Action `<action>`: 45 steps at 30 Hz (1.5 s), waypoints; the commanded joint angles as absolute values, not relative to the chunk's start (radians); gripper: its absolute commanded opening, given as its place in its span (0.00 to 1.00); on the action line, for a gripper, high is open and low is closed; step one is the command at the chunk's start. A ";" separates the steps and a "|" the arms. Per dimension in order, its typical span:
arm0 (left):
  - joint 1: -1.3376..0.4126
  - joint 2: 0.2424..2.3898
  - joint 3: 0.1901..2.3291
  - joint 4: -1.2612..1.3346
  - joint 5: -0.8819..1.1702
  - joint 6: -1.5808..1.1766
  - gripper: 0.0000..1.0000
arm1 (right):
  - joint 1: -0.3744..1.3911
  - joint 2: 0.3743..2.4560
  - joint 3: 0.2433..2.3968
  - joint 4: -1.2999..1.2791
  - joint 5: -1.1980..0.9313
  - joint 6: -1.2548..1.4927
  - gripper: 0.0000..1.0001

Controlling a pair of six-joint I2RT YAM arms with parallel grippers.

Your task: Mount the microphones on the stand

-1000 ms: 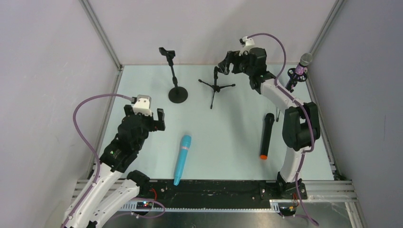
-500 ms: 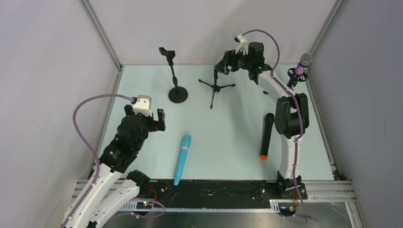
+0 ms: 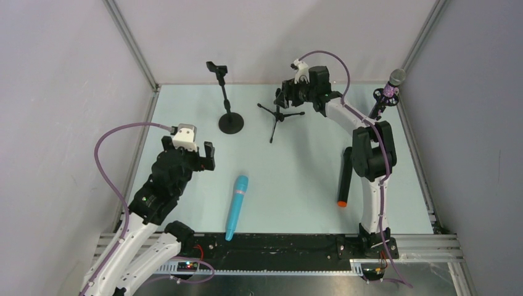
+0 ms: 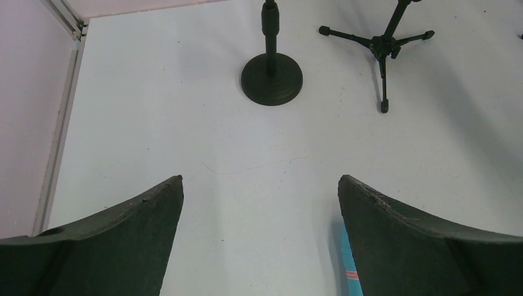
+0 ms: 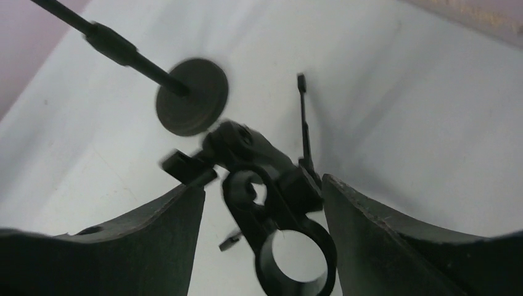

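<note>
The turquoise microphone [image 3: 237, 206] is lying flat on the table [image 3: 296, 160] close to its near edge, a little left of the middle, with its narrow tail pointing at that edge. To the right, the black microphone [image 3: 343, 182] is also lying flat, its orange end facing the near edge and its far part partly hidden behind the right arm.

The left gripper [image 3: 188, 151] is hanging above the left side of the table, its claw spread wide and holding nothing.

Farther back, the round-base stand [image 3: 230, 122] is standing upright toward the far-left corner. The tripod stand [image 3: 279, 114] is sitting just right of it near the middle of the far edge.

The right gripper [image 5: 262, 191] is reaching over the tripod stand's top. Its fingers are sitting apart on either side of the stand's ring clip [image 5: 296, 256], and a gap is showing on the left side.

By the far-right corner, the purple microphone [image 3: 392, 83] is sitting in a third stand [image 3: 377, 106], silver head up.
</note>
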State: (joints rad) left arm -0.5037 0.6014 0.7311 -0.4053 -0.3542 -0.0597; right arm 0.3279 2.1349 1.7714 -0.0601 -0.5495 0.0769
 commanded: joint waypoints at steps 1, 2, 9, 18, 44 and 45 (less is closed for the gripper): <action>-0.508 0.595 0.724 -0.375 -0.344 -0.043 0.98 | 0.346 2.049 1.727 -0.094 -0.428 0.026 0.72; -0.508 0.595 0.724 -0.376 -0.343 -0.043 0.98 | 0.349 2.043 1.719 -0.094 -0.405 0.022 0.69; -0.508 0.590 0.723 -0.376 -0.342 -0.043 0.98 | 0.356 1.972 1.613 0.007 -0.365 0.032 0.53; -0.508 0.580 0.719 -0.376 -0.343 -0.044 0.98 | 0.341 1.943 1.607 0.109 -0.482 0.005 0.74; -0.508 0.591 0.716 -0.375 -0.335 -0.044 0.98 | 0.322 2.069 1.755 -0.033 -0.655 -0.109 0.81; -0.508 0.591 0.717 -0.375 -0.332 -0.044 0.98 | 0.323 2.074 1.758 -0.042 -0.654 -0.111 0.81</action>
